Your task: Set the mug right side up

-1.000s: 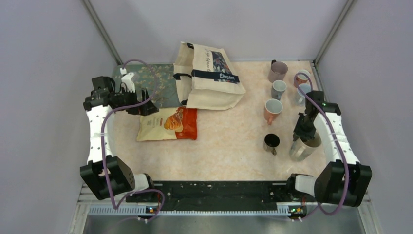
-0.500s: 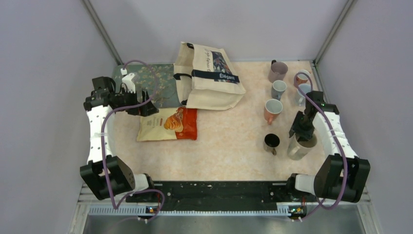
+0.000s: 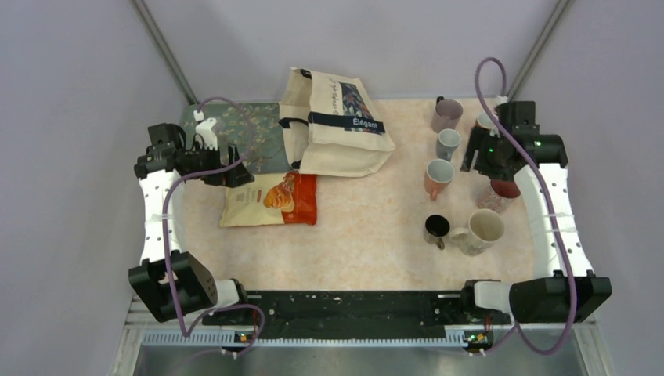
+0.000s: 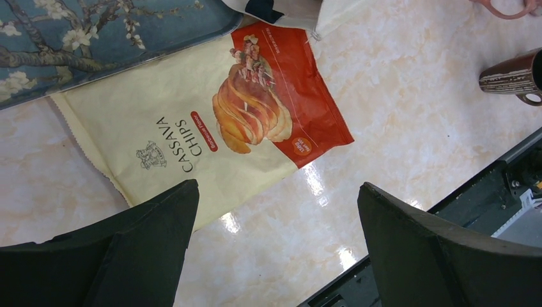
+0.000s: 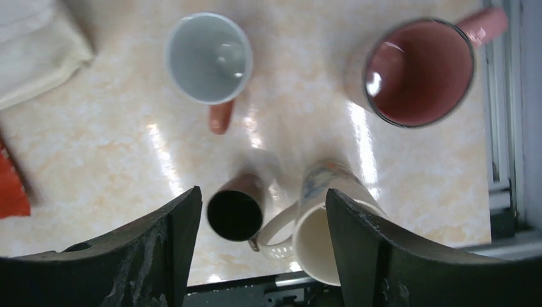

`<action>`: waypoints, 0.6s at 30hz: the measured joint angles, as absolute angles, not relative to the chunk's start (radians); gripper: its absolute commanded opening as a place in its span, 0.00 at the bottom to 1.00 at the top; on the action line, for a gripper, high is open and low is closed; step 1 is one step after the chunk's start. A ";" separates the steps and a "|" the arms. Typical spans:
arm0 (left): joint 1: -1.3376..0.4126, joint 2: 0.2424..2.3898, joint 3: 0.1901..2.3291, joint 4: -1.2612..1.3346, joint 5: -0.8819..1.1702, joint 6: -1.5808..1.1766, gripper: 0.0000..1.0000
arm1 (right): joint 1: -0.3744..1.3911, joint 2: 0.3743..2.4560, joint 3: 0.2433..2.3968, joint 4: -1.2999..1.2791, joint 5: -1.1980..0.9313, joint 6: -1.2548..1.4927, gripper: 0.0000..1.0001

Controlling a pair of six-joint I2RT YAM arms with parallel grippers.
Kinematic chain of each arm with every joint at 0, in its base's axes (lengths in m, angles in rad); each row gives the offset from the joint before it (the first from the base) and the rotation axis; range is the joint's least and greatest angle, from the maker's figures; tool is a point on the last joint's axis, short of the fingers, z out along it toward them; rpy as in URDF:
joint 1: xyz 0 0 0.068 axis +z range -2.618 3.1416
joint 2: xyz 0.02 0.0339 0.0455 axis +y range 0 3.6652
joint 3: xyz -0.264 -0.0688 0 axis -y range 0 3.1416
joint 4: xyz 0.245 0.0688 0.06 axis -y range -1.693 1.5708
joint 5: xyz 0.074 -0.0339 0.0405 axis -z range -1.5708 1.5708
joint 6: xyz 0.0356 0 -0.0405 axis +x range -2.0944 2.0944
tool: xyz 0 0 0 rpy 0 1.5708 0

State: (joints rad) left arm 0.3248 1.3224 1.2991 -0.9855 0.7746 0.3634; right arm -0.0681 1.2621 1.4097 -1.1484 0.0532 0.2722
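Note:
The mug (image 3: 485, 229) is large, white and patterned. It stands mouth up at the front right of the table, its handle toward a small dark mug (image 3: 436, 227). In the right wrist view the mug (image 5: 332, 236) shows its cream inside far below, beside the dark mug (image 5: 235, 214). My right gripper (image 3: 479, 153) hangs high over the back right, open, and holds nothing (image 5: 263, 249). My left gripper (image 3: 235, 168) hovers open over the chips bag's corner, empty (image 4: 278, 243).
An orange mug (image 3: 438, 177), a pink mug (image 3: 501, 192), a blue-grey mug (image 3: 448, 143) and a mauve mug (image 3: 446, 115) stand upright at the right. A cassava chips bag (image 3: 270, 198), a floral tray (image 3: 235, 137) and a tote bag (image 3: 337, 121) lie at the left and middle.
My right gripper opened and let go of the white mug. It then rose and drew back toward the far right. The mug now stands upright beside the dark mug. The left arm stayed still.

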 measured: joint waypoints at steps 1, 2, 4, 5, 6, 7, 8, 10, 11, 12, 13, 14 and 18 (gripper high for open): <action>0.325 1.321 1.299 -0.986 0.771 0.361 0.99 | -0.023 1.262 1.443 -1.150 0.063 0.265 0.72; 0.325 1.317 1.299 -0.985 0.765 0.357 0.99 | 0.028 1.262 1.468 -1.146 0.066 0.256 0.73; 0.325 1.308 1.299 -0.983 0.754 0.343 0.99 | 0.140 1.262 1.496 -1.124 0.067 0.232 0.74; 0.325 1.302 1.299 -0.979 0.746 0.337 0.99 | 0.196 1.260 1.497 -1.098 0.069 0.216 0.74; 0.325 1.291 1.295 -0.964 0.735 0.326 0.99 | 0.242 1.257 1.491 -1.067 0.072 0.199 0.75; 0.325 1.281 1.288 -0.947 0.726 0.315 0.99 | 0.257 1.252 1.476 -1.030 0.074 0.186 0.75; 0.325 1.264 1.271 -0.917 0.712 0.303 0.99 | 0.307 1.240 1.446 -0.977 0.073 0.170 0.75; 0.325 1.228 1.215 -0.842 0.681 0.273 0.99 | 0.345 1.205 1.359 -0.855 0.059 0.140 0.75; 0.324 1.208 1.177 -0.802 0.661 0.255 0.99 | 0.354 1.179 1.299 -0.785 0.052 0.128 0.75; 0.324 1.187 1.133 -0.755 0.639 0.236 0.99 | 0.356 1.153 1.235 -0.714 0.049 0.113 0.75; 0.324 1.164 1.076 -0.693 0.609 0.216 0.99 | 0.357 1.126 1.168 -0.640 0.048 0.100 0.75; 0.323 1.146 1.027 -0.645 0.581 0.201 0.99 | 0.357 1.102 1.104 -0.572 0.051 0.087 0.76; 0.305 1.069 0.820 -0.428 0.435 0.153 0.99 | 0.357 1.055 0.919 -0.346 0.080 0.035 0.80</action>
